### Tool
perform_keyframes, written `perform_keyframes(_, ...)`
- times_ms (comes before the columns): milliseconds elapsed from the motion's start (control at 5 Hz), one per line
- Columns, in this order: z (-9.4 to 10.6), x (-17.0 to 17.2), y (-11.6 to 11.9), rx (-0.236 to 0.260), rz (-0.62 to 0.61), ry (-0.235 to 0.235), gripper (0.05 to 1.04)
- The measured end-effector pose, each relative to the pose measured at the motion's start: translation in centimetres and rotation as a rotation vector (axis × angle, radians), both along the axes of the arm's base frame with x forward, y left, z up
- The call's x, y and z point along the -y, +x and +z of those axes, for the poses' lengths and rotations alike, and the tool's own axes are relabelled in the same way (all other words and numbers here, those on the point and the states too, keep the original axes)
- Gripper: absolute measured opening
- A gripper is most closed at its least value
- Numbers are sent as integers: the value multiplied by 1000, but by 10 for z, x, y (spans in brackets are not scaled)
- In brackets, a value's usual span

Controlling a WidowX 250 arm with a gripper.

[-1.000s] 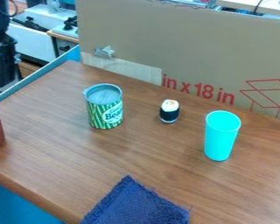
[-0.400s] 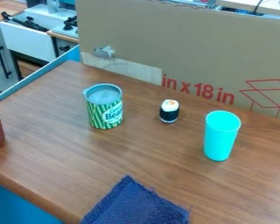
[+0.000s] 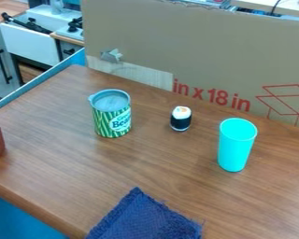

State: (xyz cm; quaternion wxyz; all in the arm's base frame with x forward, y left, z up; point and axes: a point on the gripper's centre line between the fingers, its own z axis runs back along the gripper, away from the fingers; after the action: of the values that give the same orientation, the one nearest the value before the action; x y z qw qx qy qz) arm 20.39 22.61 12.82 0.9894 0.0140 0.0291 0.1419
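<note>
"Before the handling notes, how are the jaws entered?"

"Jaws: open, closed or gripping, cannot tell; bearings from them to each item, likewise. On the table (image 3: 164, 161): green-striped can (image 3: 111, 123), upright; small sushi piece (image 3: 181, 122), upright, between can and turquoise cup (image 3: 234, 151), also upright; blue cloth (image 3: 145, 217), flat, nearer the camera."

"And the notes, by item?"

"Cup: tall, probably easily tipped; jaws best lowered level, either side of its wall, closed gently. Can: broad; jaws centred across it, clear of the lip at its rim. Sushi piece: small; jaws low and square to its sides, light pressure. Cloth: probably limp; jaws close above the tabletop, pinching a corner."
</note>
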Motion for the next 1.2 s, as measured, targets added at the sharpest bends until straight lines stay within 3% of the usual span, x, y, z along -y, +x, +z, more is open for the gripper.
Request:
perform_keyframes(400,-14,10,0,13,3,-36,1000)
perform_keyframes(800,-19,14,7,25,16,-14,1000)
perform_keyframes(1000,-27,13,9,33,31,-8,951)
perform_keyframes(1200,-31,12,12,43,47,-3,668)
